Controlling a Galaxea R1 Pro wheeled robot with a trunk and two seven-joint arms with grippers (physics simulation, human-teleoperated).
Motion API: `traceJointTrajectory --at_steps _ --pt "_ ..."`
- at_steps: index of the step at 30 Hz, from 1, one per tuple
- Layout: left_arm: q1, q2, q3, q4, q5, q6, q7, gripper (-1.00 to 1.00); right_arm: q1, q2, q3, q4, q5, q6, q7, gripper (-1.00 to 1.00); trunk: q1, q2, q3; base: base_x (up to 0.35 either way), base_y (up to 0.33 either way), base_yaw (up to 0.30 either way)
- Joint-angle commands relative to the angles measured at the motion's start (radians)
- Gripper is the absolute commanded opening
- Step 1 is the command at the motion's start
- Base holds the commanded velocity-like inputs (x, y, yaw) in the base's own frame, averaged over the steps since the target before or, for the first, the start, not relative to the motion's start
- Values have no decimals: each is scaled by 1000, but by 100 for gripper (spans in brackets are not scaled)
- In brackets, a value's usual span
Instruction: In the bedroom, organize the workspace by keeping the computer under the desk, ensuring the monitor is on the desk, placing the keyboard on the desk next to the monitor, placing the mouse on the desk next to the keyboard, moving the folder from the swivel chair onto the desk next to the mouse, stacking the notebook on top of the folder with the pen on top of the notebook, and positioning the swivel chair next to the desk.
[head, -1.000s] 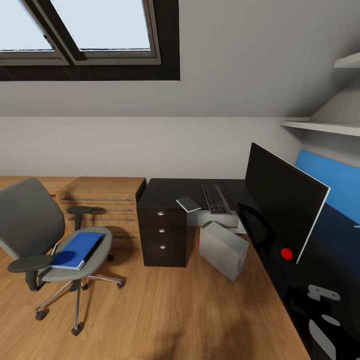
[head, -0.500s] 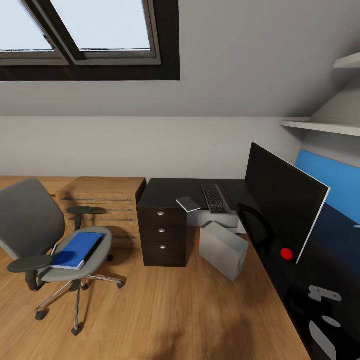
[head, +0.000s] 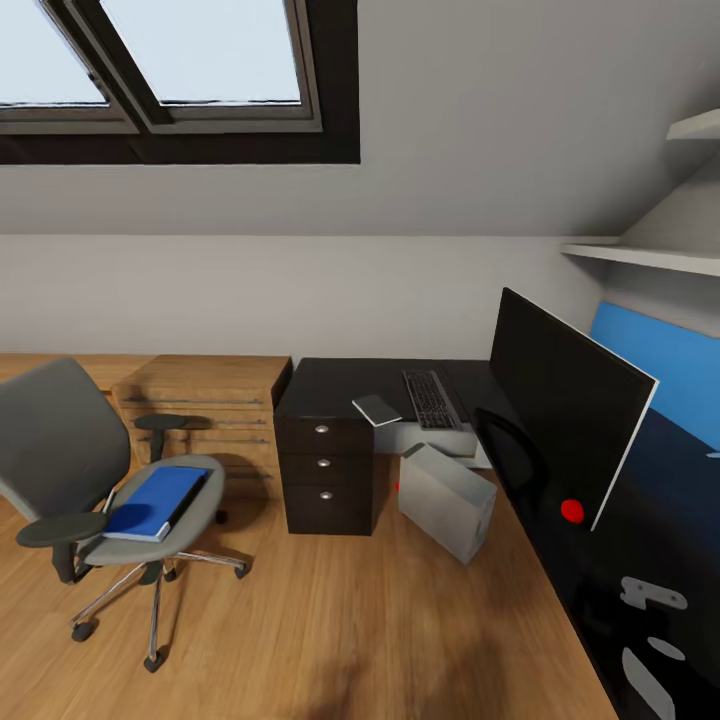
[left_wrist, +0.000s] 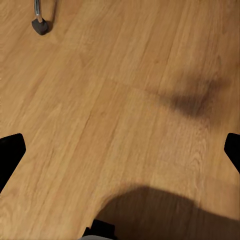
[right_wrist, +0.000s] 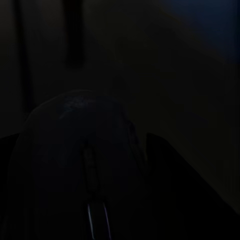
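The blue folder (head: 157, 499) lies on the seat of the grey swivel chair (head: 70, 450), which stands on the floor left of the black desk (head: 330, 385). On that desk are the keyboard (head: 431, 398) and a thin grey notebook (head: 377, 408) overhanging its front edge. The grey computer tower (head: 447, 500) stands tilted on the floor by the desk. The black monitor (head: 560, 410) is on the desk's right wing. My left gripper (left_wrist: 120, 150) hangs open over bare floor. In the dark right wrist view, my right gripper (right_wrist: 82, 150) has its fingers against both sides of the mouse (right_wrist: 82, 170).
A wooden slatted chest (head: 205, 400) sits between the chair and the desk drawers (head: 322, 462). White shelves (head: 640, 250) and a blue wall panel (head: 665, 365) are at the right. A chair caster (left_wrist: 40, 25) is near my left gripper. A sloped ceiling with a skylight (head: 200, 50) hangs overhead.
Nothing among the objects has moved. The whole head view has shifted very slightly, so only the camera moved.
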Motion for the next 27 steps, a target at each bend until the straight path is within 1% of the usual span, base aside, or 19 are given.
traceJointTrajectory --at_steps 1,7,12,19,27 --pt "-1 0 3 1 8 -2 -9 100 0 -1 10 8 -17 -2 -6 -100 -4 7 2 0 0 0" --pt "-1 1 3 1 8 -3 -9 100 0 -1 10 8 -18 -4 -7 -100 -27 49 21 0 0 0" --pt "-1 1 3 1 8 -2 -8 100 0 0 11 8 -18 -39 -4 -100 -46 84 36 0 0 0" --pt "-1 1 3 1 8 -2 -9 100 0 5 11 -3 -20 -68 5 -100 -46 84 36 0 0 20" --pt "-1 1 3 1 8 -2 -9 100 0 26 11 -5 -19 -102 6 -100 -46 84 29 0 0 189"
